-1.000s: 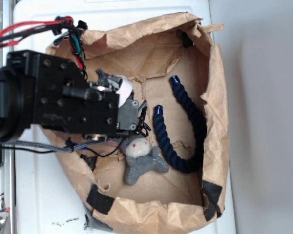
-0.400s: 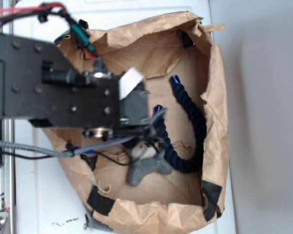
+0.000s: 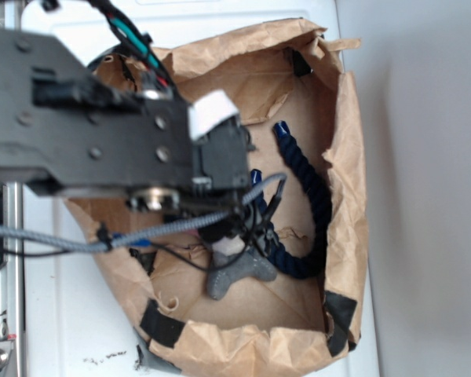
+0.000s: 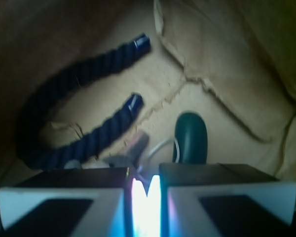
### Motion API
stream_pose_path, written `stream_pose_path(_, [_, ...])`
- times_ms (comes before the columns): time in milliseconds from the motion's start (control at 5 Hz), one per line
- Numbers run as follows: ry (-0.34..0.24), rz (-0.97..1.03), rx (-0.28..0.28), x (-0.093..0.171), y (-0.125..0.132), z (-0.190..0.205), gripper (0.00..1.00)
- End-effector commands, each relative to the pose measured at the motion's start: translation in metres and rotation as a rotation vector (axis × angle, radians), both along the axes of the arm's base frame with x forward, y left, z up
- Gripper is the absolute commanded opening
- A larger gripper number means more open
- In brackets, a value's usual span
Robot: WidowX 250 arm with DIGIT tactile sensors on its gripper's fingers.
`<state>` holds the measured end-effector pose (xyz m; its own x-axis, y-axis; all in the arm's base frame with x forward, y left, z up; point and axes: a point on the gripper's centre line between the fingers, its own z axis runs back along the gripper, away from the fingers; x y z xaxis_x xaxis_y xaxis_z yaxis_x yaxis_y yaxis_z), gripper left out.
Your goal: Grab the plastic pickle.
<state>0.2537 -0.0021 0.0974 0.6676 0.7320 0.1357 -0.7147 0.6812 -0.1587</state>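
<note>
In the wrist view the plastic pickle [image 4: 191,138] lies on the brown paper, dark green and smooth. Only its rounded far end shows; the rest is cut off by my right finger block. My gripper [image 4: 145,173] hangs above and just left of it, with its two blocks close together and only a narrow bright slit between them. Nothing is held, and the pickle is outside the jaws. In the exterior view the black arm covers the pickle, and the gripper [image 3: 259,206] hovers over the bag's middle.
The opened brown paper bag [image 3: 349,157] has raised crumpled walls on all sides. A dark navy rope [image 3: 314,204] [image 4: 64,123] curves in a U at the right. A grey plush bunny [image 3: 235,271] lies below the gripper, its pink ear [image 4: 138,143] near the fingers.
The arm has risen toward the camera and shifted right, now covering more of the bag and the bunny's head. The rope has stayed in place, but the bunny has shifted slightly right.
</note>
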Motion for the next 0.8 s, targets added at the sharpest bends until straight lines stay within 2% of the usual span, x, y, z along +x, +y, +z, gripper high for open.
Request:
stream_pose_path(0, [0.014, 0.061, 0.003, -0.002, 0.015, 0.006, 1.00])
stream_pose_path(200, [-0.005, 0.064, 0.046, -0.001, 0.020, -0.007, 1.00])
stream_pose_path(400, [0.020, 0.088, 0.061, -0.001, 0.031, -0.019, 1.00])
stream_pose_path(600, [0.068, 0.145, 0.049, -0.003, 0.044, -0.023, 1.00])
